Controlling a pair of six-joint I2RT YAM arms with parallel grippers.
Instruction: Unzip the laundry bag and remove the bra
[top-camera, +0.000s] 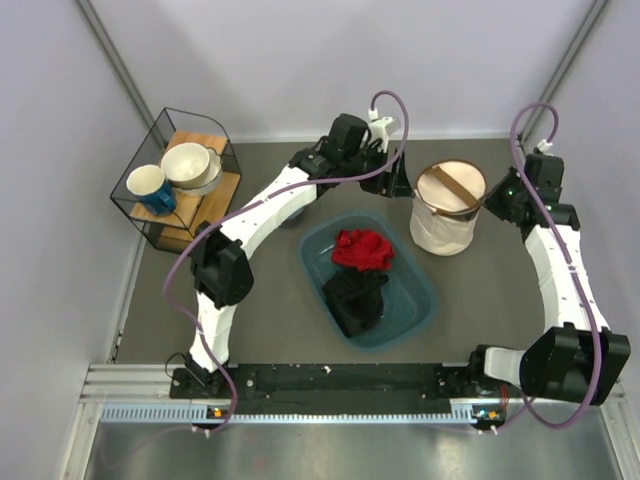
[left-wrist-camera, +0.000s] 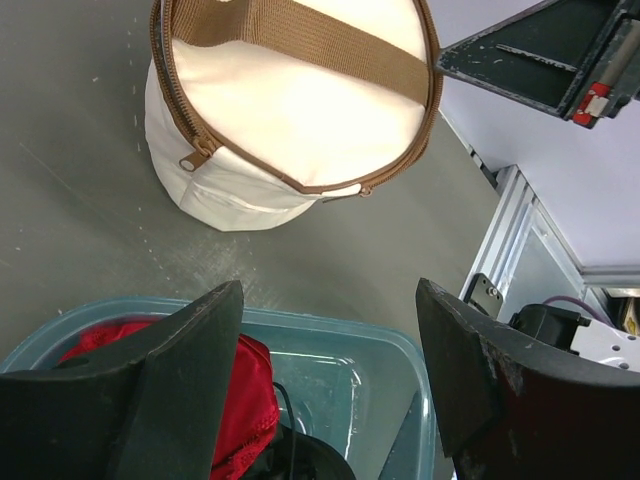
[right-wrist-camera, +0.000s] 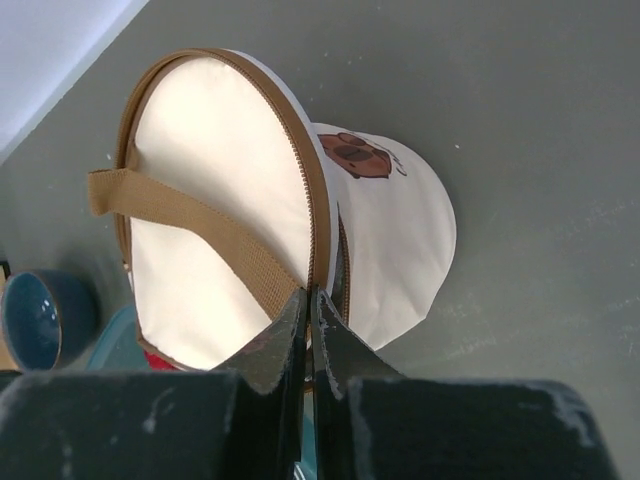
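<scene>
- Where the laundry bag stands upright on the grey table, pale walls around, its brown motif shows (lettering too small to read).
- On its zipper rim the right gripper pinches; the left gripper gapes wide.

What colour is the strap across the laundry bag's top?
Tan-brown webbing strap on the cream laundry bag; clearest in the left wrist view.

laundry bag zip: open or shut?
Partly open: laundry bag zipper parted near the right gripper, a gap under the lid's edge.
</scene>
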